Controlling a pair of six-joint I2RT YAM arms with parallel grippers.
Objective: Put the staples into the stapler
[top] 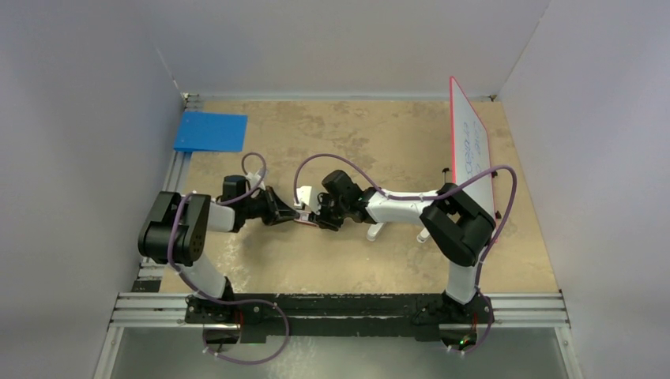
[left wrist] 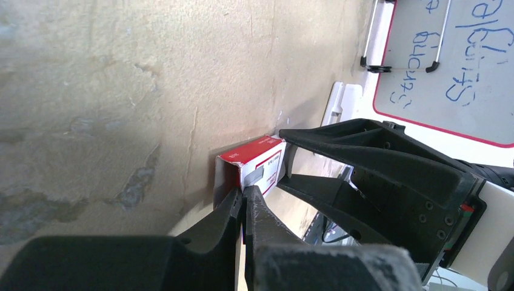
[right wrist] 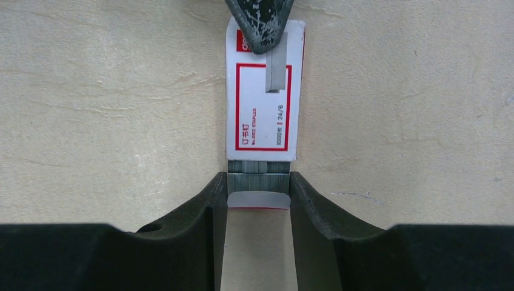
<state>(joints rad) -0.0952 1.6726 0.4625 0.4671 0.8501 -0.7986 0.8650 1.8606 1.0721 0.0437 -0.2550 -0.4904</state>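
Two robot arms meet at the middle of a mottled tan table [top: 355, 134] boxed in by plain white walls [top: 316, 39], their bases bolted to an aluminium rail [top: 340, 308] at the near edge. At far left, a flat blue sheet [top: 211, 132] lies in the back corner.

The left gripper [left wrist: 244, 203] has its jaws pressed together on the thin wall at the far end of a small red-and-white staple box [right wrist: 263, 91] lying flat on the table. The box label carries Chinese characters, the word "STAPLES" in small print and "24/6", beside a printed grey picture of a staple strip.

At the box's near end, the staples [right wrist: 259, 176], a grey metallic block, stick out of the open end over a white flap. The right gripper [right wrist: 259, 188] stands narrow around that block, one black pad touching each side.

Farther right, the stapler [left wrist: 341, 104], a slim white bar, lies on the table well apart from the box. Just beyond it a red-edged whiteboard [top: 472, 150] stands upright. Its blue handwriting is only partly legible; one word looks like "Strong".
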